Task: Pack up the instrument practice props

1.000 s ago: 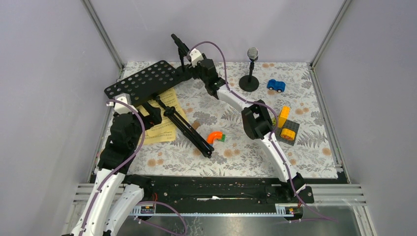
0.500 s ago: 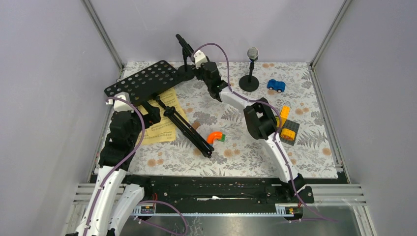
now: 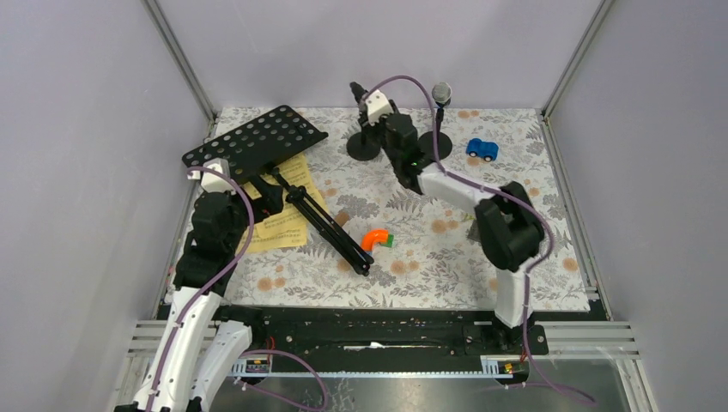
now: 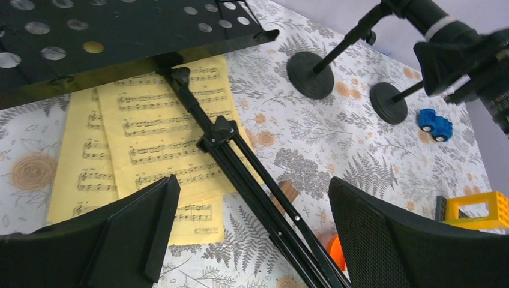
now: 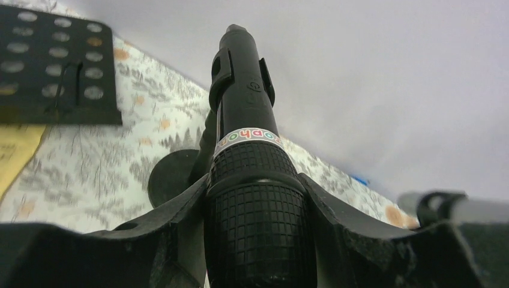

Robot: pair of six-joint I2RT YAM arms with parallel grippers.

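Note:
My right gripper (image 5: 258,240) is shut on the black microphone (image 5: 247,144), which still sits in its round-based holder (image 3: 365,148) at the back of the mat. Just to its right, the silver microphone (image 3: 441,92) stands in the other holder (image 4: 389,103). The black perforated music rack (image 3: 255,142) lies on its side at the back left, its folded tripod legs (image 4: 258,192) running across the yellow sheet-music pages (image 4: 150,132). My left gripper (image 4: 252,240) hangs open above those legs, touching nothing.
A small blue toy car (image 3: 482,149) sits at the back right. An orange curved block (image 3: 375,239) lies beside the tips of the tripod legs. A yellow and grey brick block (image 4: 474,210) is on the right. Grey walls enclose the flowered mat (image 3: 429,257).
My right gripper closed on the black microphone and moved right with it and its holder, up beside the silver one. The right elbow swung right. The left arm barely moved.

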